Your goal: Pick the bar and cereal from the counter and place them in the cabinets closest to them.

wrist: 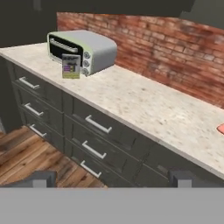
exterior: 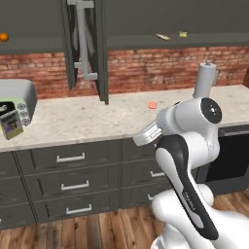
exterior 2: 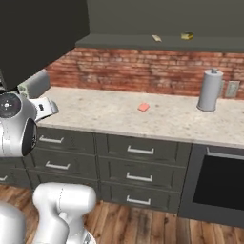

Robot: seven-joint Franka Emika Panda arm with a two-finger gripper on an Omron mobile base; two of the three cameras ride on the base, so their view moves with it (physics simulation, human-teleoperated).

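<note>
The cereal (exterior: 10, 124), a slim dark grey box with yellow and green print, stands upright on the beige speckled counter (exterior: 97, 119), near its front edge. The bar (exterior: 163, 36) in its golden wrapper lies flat on the dark shelf inside the open cabinets (exterior: 146, 41), up above the brick wall, slightly angled.

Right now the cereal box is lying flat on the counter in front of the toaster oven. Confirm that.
Not quite. The cereal is standing upright, not lying flat. It does stand on the counter in front of the toaster oven. The hand view shows it best; the left base view shows the box upright at the counter's left end too.
</note>
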